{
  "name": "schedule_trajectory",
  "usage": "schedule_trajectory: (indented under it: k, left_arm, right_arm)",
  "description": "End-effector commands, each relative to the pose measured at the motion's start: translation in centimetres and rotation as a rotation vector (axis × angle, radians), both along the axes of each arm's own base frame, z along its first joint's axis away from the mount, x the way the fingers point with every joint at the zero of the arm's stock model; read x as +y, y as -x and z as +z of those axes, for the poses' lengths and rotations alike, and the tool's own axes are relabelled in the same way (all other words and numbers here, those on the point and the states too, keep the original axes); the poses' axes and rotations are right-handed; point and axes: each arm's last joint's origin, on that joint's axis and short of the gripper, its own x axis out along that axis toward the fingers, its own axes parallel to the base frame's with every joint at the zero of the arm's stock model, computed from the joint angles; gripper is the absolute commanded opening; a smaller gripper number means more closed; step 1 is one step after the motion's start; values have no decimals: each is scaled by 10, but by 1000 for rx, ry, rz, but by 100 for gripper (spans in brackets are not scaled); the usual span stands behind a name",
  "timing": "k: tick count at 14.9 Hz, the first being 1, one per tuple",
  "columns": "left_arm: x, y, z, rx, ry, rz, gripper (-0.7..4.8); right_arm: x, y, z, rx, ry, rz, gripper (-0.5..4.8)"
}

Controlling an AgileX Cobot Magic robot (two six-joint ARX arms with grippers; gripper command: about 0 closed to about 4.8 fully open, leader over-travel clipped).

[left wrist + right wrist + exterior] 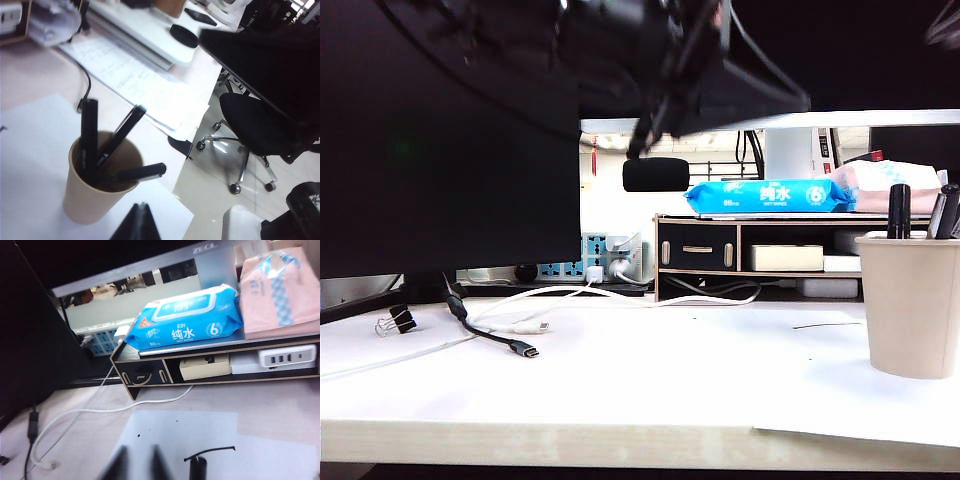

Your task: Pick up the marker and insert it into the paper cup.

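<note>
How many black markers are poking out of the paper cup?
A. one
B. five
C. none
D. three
D: the left wrist view shows three black markers in the paper cup: one upright, one leaning, one lying over the rim.

On the white table (650,380), a black binder clip (396,321) lies at nine o'clock, with a black cable (490,336) ending in a metal plug and a white cable (535,326) just beside it toward the centre. At twelve o'clock stands a wooden shelf (740,245) with a black drawer (697,248); a blue wet-wipes pack (767,196) and a pink tissue pack (885,186) lie on top. A blue power strip (570,270) sits behind at eleven o'clock, under a dark monitor (440,150). A black office chair (250,120) stands on the floor.
</note>
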Motion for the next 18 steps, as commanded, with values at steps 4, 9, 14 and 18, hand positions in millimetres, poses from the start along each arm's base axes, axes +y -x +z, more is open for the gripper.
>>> schedule_trajectory:
  k: [4,9,14,18]
  left_arm:
    - [21,17,34,-102,-39,38,-5]
    - [49,56,77,-206,-45,81,-5]
    - [66,101,102,-316,-71,161,-5]
    - [77,127,110,-339,-77,183,-5]
  right_arm:
    - [-11,32,2,-16,-22,89,7]
    - [-6,41,-4,10,32,379,-1]
    - [-11,47,-9,19,100,312,-1]
    - [-15,55,-17,-58,130,299,-1]
